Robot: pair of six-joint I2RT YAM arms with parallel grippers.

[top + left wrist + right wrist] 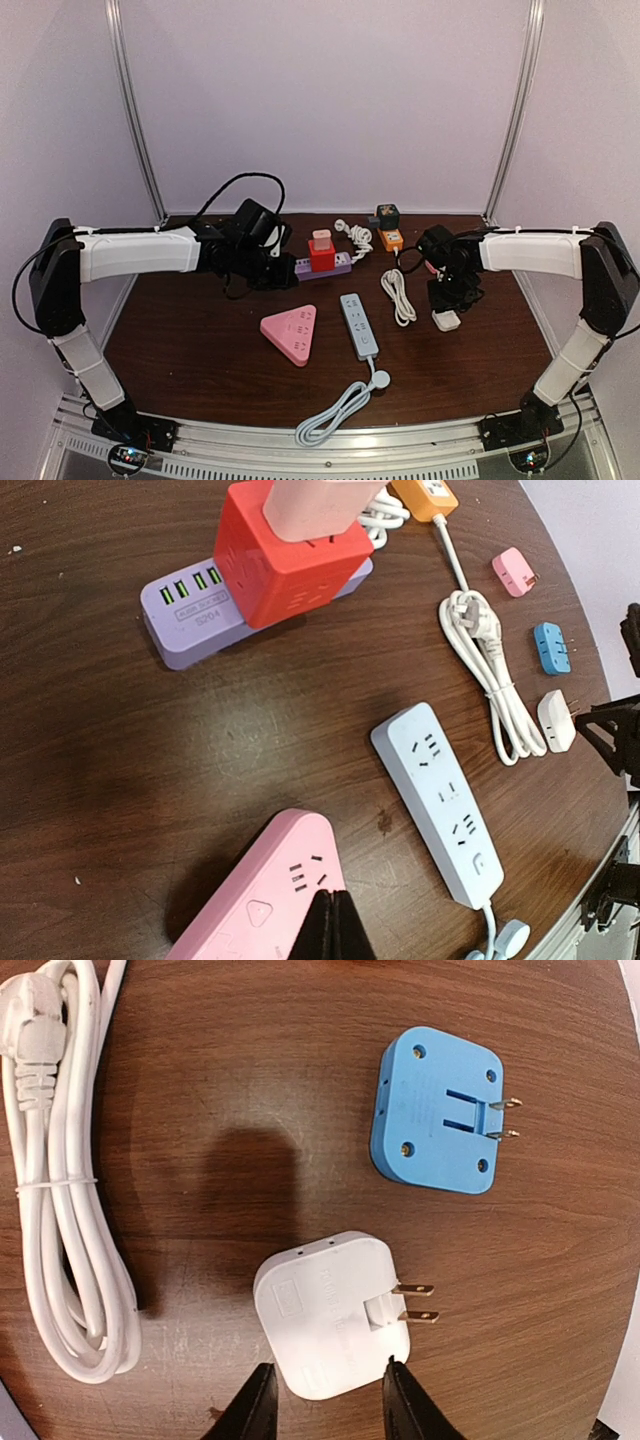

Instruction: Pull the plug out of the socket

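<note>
The bench's right edge showed in both wrist views. Just under my left hand (332, 932), whose fingers were pressed together on nothing, lay the pink triangular strip (265, 900). Its near end was cut off by the frame and partly hidden behind my fingertips.

Well ahead of that hand sat the purple strip (185, 620). Its label seemed to read S204, and the smaller line above was too fine to make out. The red cube (285, 570) stood plugged into it and covered its far half. The pink plug (315, 505) sat in the cube's top, its upper part cut off by the frame, well apart from both my hands.

My right hand (327, 1412) hung partly open, with one finger on either side of the near end of the white adapter (325, 1310). I could not tell whether they touched it. Its raised lettering was too faint to read. Beyond it, to the right, lay the blue adapter (435, 1110).
</note>
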